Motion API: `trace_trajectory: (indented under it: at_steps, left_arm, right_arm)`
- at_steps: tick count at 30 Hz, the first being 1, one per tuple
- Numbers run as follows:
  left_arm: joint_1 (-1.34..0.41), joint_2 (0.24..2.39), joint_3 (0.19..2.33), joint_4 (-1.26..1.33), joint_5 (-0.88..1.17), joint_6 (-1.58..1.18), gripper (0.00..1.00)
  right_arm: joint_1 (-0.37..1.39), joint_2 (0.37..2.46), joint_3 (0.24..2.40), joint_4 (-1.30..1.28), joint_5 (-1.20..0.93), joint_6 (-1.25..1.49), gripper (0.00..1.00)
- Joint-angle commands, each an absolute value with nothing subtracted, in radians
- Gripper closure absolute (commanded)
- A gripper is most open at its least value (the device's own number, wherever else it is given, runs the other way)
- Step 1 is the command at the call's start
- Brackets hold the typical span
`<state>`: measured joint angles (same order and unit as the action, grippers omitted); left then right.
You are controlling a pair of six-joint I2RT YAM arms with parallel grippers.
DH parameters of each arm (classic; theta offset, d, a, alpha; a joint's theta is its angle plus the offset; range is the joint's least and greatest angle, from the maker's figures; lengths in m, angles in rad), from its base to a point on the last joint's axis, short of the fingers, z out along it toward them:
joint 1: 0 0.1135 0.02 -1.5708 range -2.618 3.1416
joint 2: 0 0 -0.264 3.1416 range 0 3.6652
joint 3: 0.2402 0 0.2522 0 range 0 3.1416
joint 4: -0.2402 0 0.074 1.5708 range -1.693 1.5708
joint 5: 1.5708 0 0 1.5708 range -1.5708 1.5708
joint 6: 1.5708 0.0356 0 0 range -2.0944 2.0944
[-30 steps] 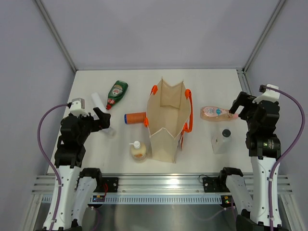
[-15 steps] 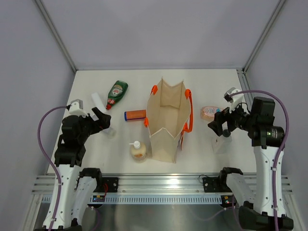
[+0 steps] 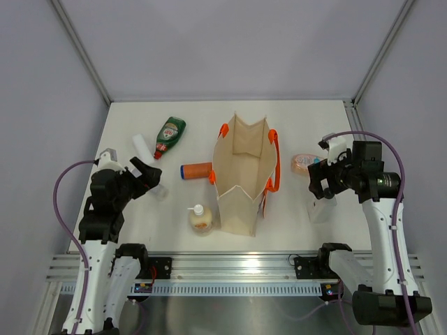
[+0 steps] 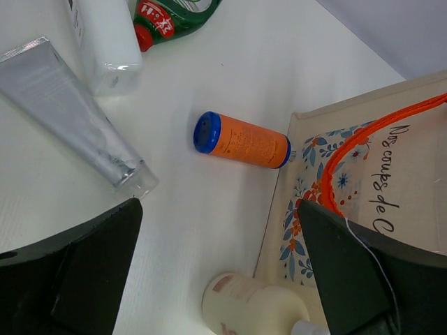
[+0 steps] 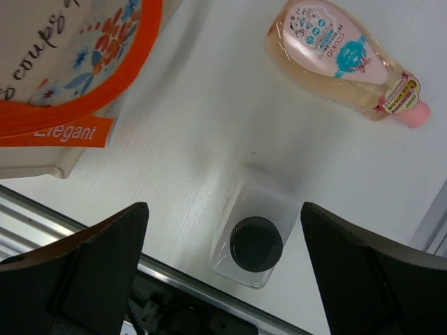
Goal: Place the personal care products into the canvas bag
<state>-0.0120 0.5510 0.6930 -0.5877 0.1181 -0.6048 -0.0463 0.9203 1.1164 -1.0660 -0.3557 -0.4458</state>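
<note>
Bottle point(image 5: 255, 241) — black-capped — beneath right jaws

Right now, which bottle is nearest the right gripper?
The white bottle with the black cap: upright, right under the right gripper. The pink bottle lies on its side, farther off.

Lighting's bright and even, probably from overhead; shadows on the white table point(image 3: 293, 118) are soft and short. Wrist views are sharp mid-frame, but the near fingers point(image 4: 70, 279) look dark and blurry.
</note>
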Motion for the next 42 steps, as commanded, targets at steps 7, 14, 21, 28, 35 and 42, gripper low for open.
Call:
trace_trajectory:
  at_steps: [7,14,21,28,35,42]
  left_arm:
    - [-0.008,0.575,0.666,-0.503,0.205,-0.664,0.01]
    - [-0.008,0.574,0.634,-0.482,0.228,-0.657,0.01]
    - [-0.008,0.574,0.609,-0.462,0.242,-0.647,0.01]
    - [-0.008,0.56,0.591,-0.463,0.265,-0.655,0.01]
    - [-0.008,0.563,0.618,-0.465,0.275,-0.634,0.01]
    - [-0.008,0.561,0.618,-0.462,0.276,-0.623,0.01]
  right_arm:
    - [-0.028,1.028,1.1,-1.216,-0.147,-0.471,0.01]
    - [-0.006,1.15,1.081,-1.17,-0.101,-0.371,0.02]
    - [0.044,1.195,1.081,-1.186,-0.106,-0.325,0.21]
    - [0.057,1.203,1.068,-1.187,-0.095,-0.301,0.73]
    - [0.055,1.08,1.247,-1.173,-0.081,-0.371,1.0]
    - [0.055,1.06,1.547,-1.215,-0.253,-0.416,1.0]
